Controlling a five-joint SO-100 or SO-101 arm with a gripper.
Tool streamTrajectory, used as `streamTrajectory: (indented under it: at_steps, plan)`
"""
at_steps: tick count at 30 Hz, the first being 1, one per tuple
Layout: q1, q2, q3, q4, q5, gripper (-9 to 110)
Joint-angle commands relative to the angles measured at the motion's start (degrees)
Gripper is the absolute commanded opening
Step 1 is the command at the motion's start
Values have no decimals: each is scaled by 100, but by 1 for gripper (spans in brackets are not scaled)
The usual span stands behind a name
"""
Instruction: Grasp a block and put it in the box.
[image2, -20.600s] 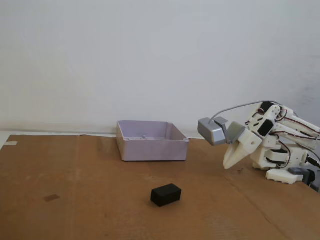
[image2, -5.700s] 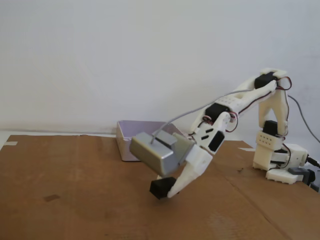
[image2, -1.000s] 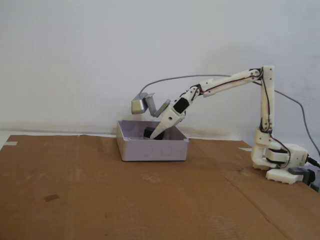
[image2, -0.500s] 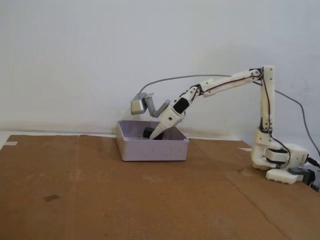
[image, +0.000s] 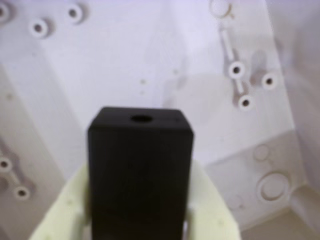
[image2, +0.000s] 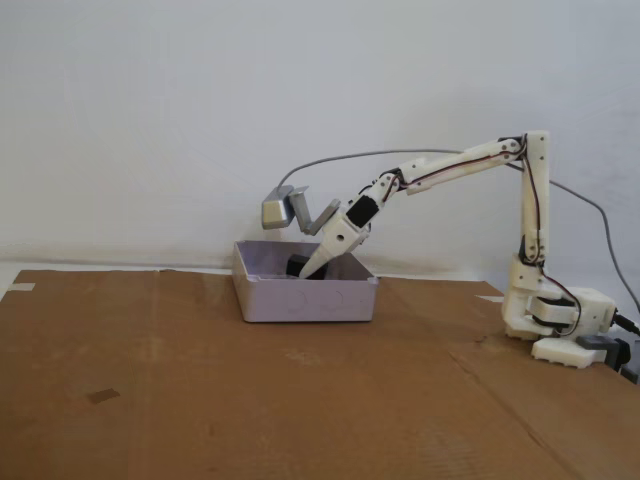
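A: Wrist view first. Black block (image: 140, 170) front and centre, upright, with a small round hole in its top face. Pale cream fingers (image: 210, 210) pressed against both flanks. Hand (image: 137, 220) clamped on the block, no question.

B: Agreed. Behind it, only the box (image: 150, 55) floor: pale lavender plastic, dotted with little screw bosses and moulded rings. Block over the inside of the box, then, well within the walls.

A: Over to the fixed view. Arm (image2: 470, 160) stretched far out to the left from its base (image2: 555, 325), forearm angled down, hand (image2: 308, 268) dipped past the rim of the box (image2: 305, 297).

B: Block (image2: 298, 264) just showing as a dark patch at the fingertips, right at rim level. Touching the floor or hanging just above it? Cannot tell from either view.

A: Silver-grey camera (image2: 279, 211) riding above and left of the hand, grey cable (image2: 350, 157) arcing back along the arm.

B: Box sitting toward the back of the brown cardboard-covered counter (image2: 200, 400), near the white wall (image2: 200, 100). Small dark mark (image2: 100, 396) on the cardboard at front left.
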Motion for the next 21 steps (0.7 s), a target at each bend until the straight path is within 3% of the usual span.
streamTrajectory:
  at_steps: [1, 7, 13, 21]
  plan:
    - [-35, 229, -158, -220, -79, 14]
    - [-35, 246, -158, -220, -79, 15]
    - [-35, 246, -167, -220, -79, 27]
    - [-44, 272, -167, -220, -79, 27]
